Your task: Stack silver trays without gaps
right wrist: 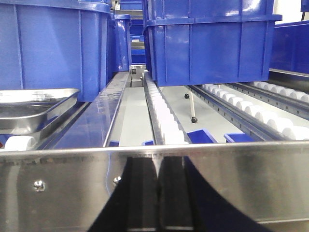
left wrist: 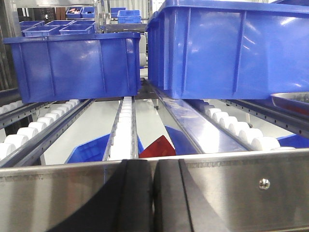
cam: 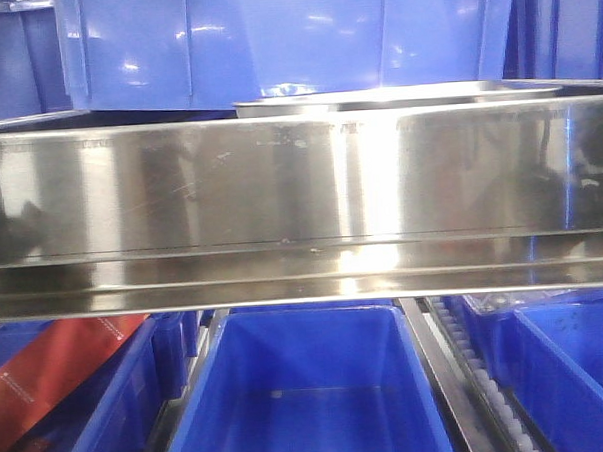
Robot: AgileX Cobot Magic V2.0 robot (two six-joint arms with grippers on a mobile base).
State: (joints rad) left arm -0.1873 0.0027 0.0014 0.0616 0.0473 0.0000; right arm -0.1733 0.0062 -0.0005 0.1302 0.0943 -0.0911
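A shallow shiny stainless-steel tray (cam: pixel 396 97) sits behind the broad steel rail (cam: pixel 230 189), before a deep blue plastic bin (cam: pixel 273 37). A red package (cam: pixel 48 372) lies in the lower-left blue bin (cam: pixel 115 419). The left gripper (left wrist: pixel 153 198) and the right gripper (right wrist: pixel 157 198) are both almost closed.

The claw (right wrist: pixel 158 193) sits low against a steel rail (right wrist: pixel 270 183), its dark fingers (right wrist: pixel 140 203) almost touching. Ahead and to its left, a tray (right wrist: pixel 34 108) rests on rollers (right wrist: pixel 19 143) before a bin (right wrist: pixel 48 48). A second bin (right wrist: pixel 207 43) stands ahead, slightly right.

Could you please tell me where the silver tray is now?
The silver tray lies between the steel rail and a blue bin, right of centre in the front view.
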